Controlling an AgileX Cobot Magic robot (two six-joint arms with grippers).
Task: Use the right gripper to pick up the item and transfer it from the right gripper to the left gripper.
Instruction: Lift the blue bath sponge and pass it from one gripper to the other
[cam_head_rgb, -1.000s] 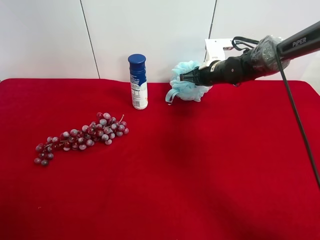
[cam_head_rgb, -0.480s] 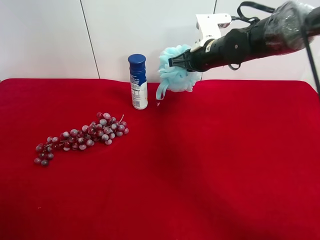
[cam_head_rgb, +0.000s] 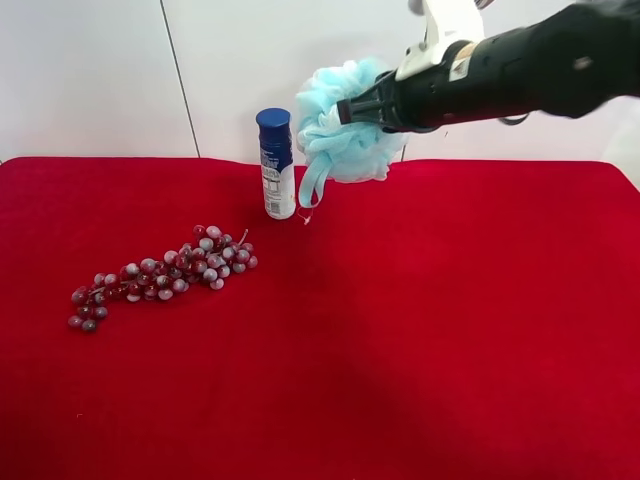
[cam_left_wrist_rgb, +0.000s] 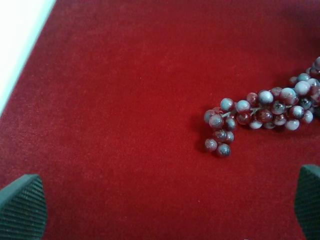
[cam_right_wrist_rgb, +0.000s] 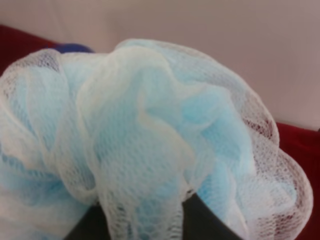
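Note:
The pale-blue mesh pouf (cam_head_rgb: 345, 130) hangs in the air above the red cloth, its ribbon loop (cam_head_rgb: 312, 185) dangling beside the bottle. My right gripper (cam_head_rgb: 352, 110), on the black arm coming from the exterior high view's right, is shut on the pouf. The right wrist view is filled by the pouf (cam_right_wrist_rgb: 150, 140), with dark finger parts (cam_right_wrist_rgb: 202, 222) only just showing beneath it. My left gripper (cam_left_wrist_rgb: 165, 210) is open and empty over the cloth near the grapes (cam_left_wrist_rgb: 265, 112). Its pads (cam_left_wrist_rgb: 22, 207) sit far apart. The left arm is out of the exterior high view.
A blue-capped white bottle (cam_head_rgb: 278, 165) stands at the back, just left of the hanging ribbon. A bunch of red-purple grapes (cam_head_rgb: 165, 272) lies on the left of the red cloth (cam_head_rgb: 450, 330). A white wall runs behind the table.
My right gripper has lifted the pouf off the cloth and carried it up and leftward, toward the bottle. The bottle and grapes have not moved.

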